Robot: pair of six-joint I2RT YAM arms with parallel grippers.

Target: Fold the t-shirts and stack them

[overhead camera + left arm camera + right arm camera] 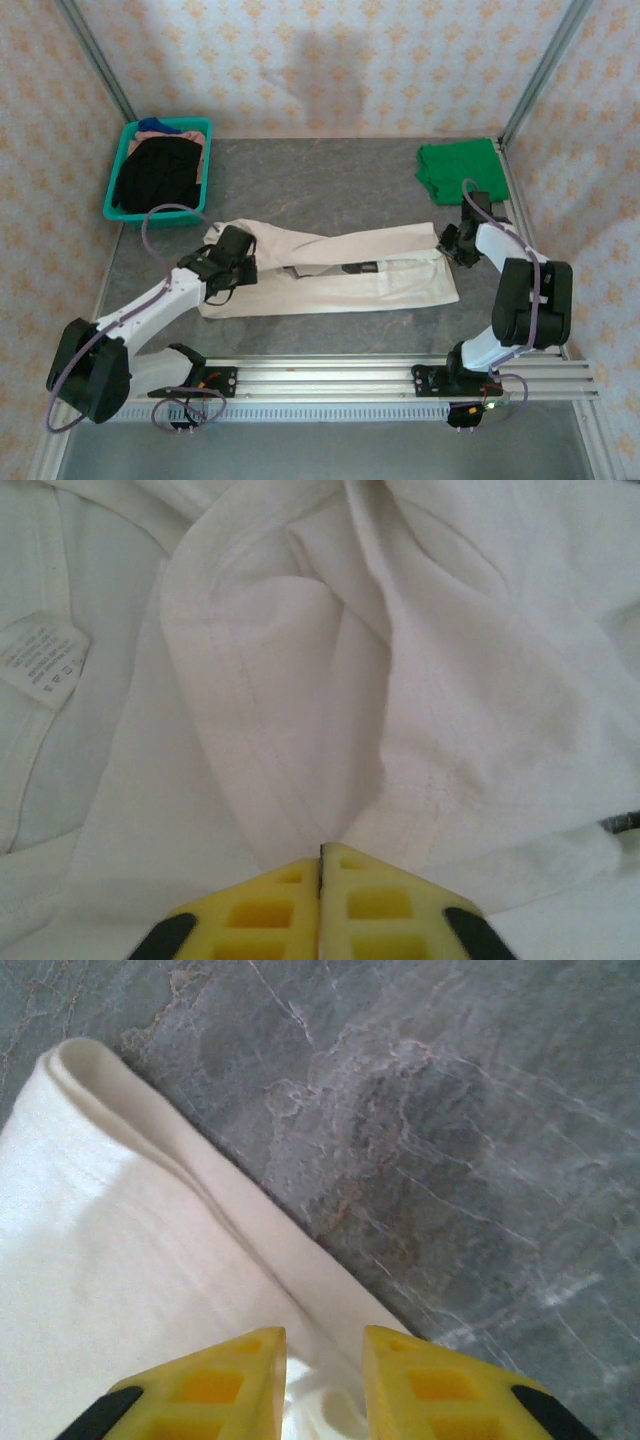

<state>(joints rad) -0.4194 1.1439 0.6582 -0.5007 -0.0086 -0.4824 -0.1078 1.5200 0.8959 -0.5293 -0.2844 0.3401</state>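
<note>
Desk (330,180) carries the cream t-shirt (330,285) mid-desk as a long band. It's limp and light and will sag, so grip the hems at both ends. Green t-shirt (458,168) sits folded in the far right corner. Left claw (320,865) is pinched together on the cream shirt's left end. Right claw (322,1338) looks open above the hem at the right end.

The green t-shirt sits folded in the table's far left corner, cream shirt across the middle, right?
No, the top external view shows the green t-shirt folded in the far right corner of the table; the cream shirt does lie across the middle.
</note>
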